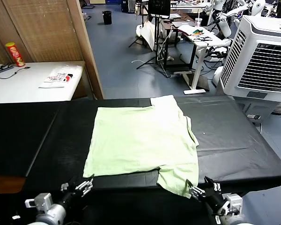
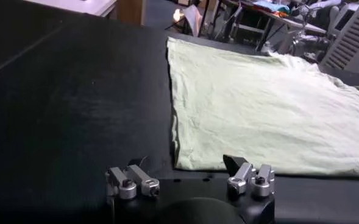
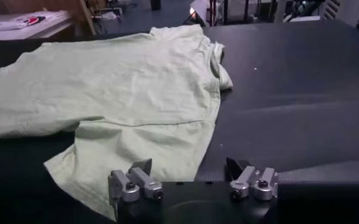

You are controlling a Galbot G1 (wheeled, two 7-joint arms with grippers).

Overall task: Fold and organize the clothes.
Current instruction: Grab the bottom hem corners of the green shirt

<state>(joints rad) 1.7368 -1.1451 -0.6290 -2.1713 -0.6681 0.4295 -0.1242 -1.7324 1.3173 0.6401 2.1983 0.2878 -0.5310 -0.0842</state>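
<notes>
Pale green shirt lying flat on the black desk, spread out near the middle. Plain side up, no print showing. One sleeve reaching toward the far edge of the desk, the other sleeve hanging a little over the near edge. Some soft wrinkles in the cloth, most of it smooth.

Left gripper low at the near edge of the desk, just beside the shirt's near left corner, not touching it. Fingers spread wide apart, nothing between them. In the left wrist view, shirt stretching away ahead, its hem corner close to the gripper.

Right gripper also low at the near edge of the desk, just beside the hanging sleeve. Fingers spread wide too, holding nothing. In the right wrist view, sleeve right in front of the gripper, one fingertip very close to the cloth; cannot tell if touching.

Beyond the shirt, to the far left, a white desk with a red can and a white printed thing on it. Beyond the shirt, to the far right, a big white cooler fan on the floor.
</notes>
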